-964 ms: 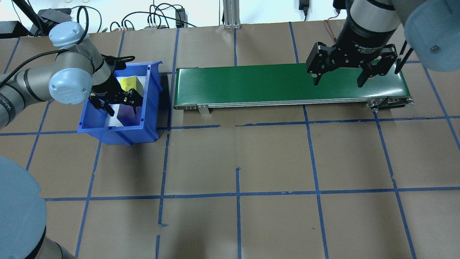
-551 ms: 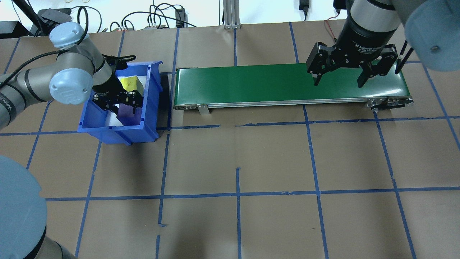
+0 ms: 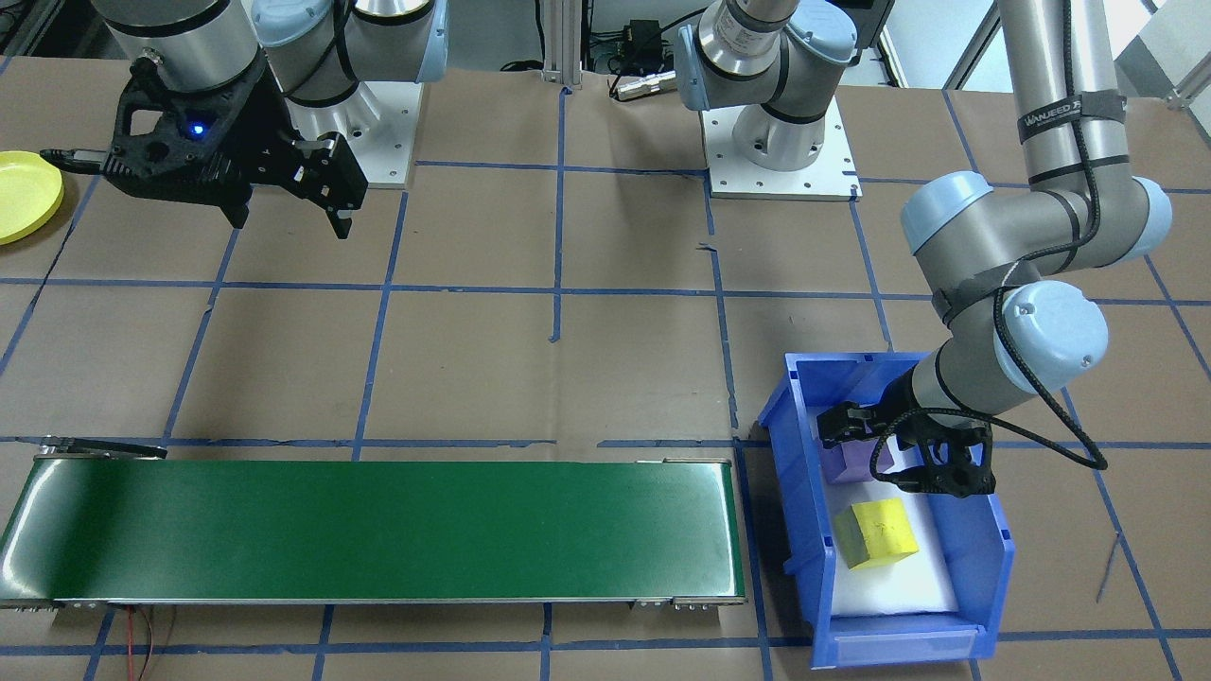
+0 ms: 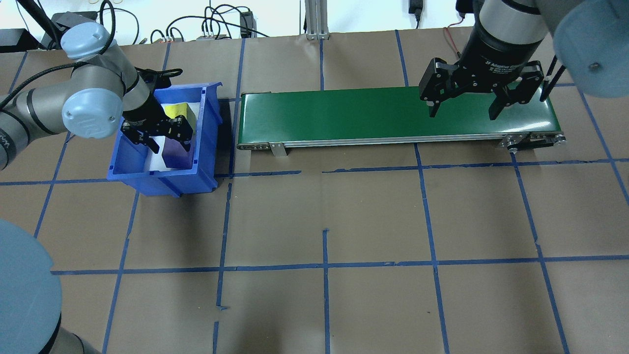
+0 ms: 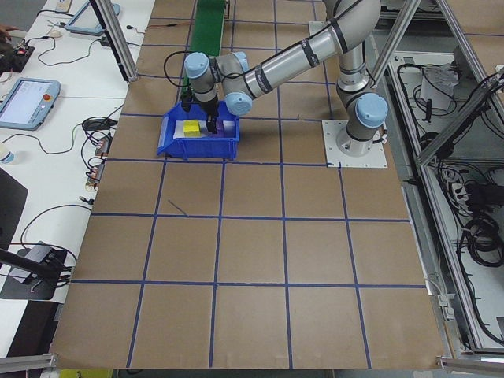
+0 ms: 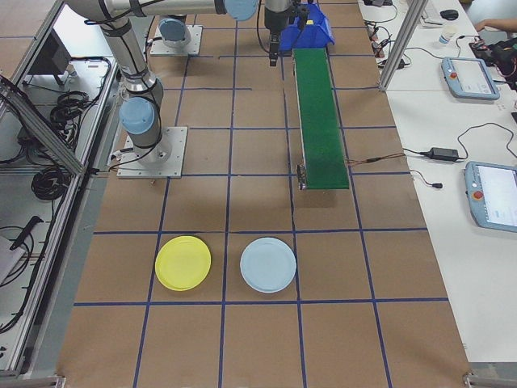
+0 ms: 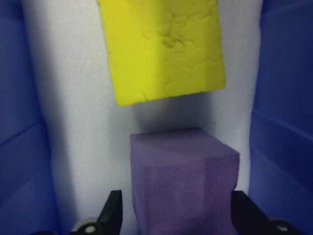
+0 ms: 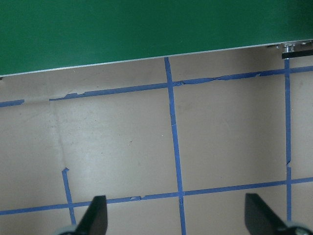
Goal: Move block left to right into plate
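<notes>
A purple block [image 7: 183,186] and a yellow block [image 7: 164,49] lie on white foam in the blue bin [image 4: 206,147]. My left gripper [image 7: 178,218] is down in the bin, open, with one finger on each side of the purple block [image 3: 849,463]. The yellow block [image 3: 875,532] lies free beside it. My right gripper [image 4: 462,110] hangs open and empty over the table beside the green conveyor [image 4: 344,115]. The yellow plate [image 6: 182,263] sits on the table on the robot's right; its edge also shows in the front-facing view as the plate [image 3: 19,194].
A light blue plate [image 6: 268,264] lies next to the yellow one. The conveyor [image 3: 378,530] runs between the bin [image 3: 795,492] and the right side. Cables and equipment line the table's far edge.
My left arm has shifted slightly toward the table's far side, moving the gripper within the bin over the purple block. The right arm has not moved.
</notes>
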Tool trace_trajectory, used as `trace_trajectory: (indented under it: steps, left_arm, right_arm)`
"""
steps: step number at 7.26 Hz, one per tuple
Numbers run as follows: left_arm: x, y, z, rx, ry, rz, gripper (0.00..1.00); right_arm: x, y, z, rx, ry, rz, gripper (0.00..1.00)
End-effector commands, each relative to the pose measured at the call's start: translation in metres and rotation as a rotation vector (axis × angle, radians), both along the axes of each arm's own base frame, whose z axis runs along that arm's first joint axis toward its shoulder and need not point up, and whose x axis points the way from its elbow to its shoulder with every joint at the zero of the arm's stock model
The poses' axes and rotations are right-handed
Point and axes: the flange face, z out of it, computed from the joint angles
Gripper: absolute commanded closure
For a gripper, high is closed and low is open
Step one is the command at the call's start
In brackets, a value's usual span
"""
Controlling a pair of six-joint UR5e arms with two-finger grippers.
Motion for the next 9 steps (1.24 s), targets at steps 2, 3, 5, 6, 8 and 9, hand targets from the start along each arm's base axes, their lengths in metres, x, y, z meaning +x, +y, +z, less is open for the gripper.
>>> trace_trajectory:
  steps: [2, 3, 5, 6, 8, 9]
  left_arm:
    - [-0.002, 0.006, 0.004, 0.002, 0.007, 0.013, 0.0]
    - [-0.002, 0.008, -0.005, 0.019, 0.009, 0.01, 0.0]
    - [-0.002, 0.006, -0.021, 0.042, 0.019, 0.009, 0.0]
    - [-0.001, 0.005, -0.026, 0.044, 0.017, 0.004, 0.27]
    - [0.0, 0.002, -0.016, 0.022, 0.01, 0.001, 0.67]
    - [0.0, -0.001, 0.017, -0.041, -0.009, 0.003, 0.69]
  right_arm:
    - [0.0, 0.0, 0.0, 0.0, 0.0, 0.0, 0.0]
    - [0.0, 0.0, 0.0, 0.0, 0.0, 0.0, 0.0]
    - [0.0, 0.0, 0.0, 0.0, 0.0, 0.001, 0.0]
    - [0.0, 0.0, 0.0, 0.0, 0.0, 0.002, 0.0]
    - [0.0, 0.0, 0.0, 0.0, 0.0, 0.002, 0.0]
    - [0.0, 0.0, 0.0, 0.0, 0.0, 0.002, 0.0]
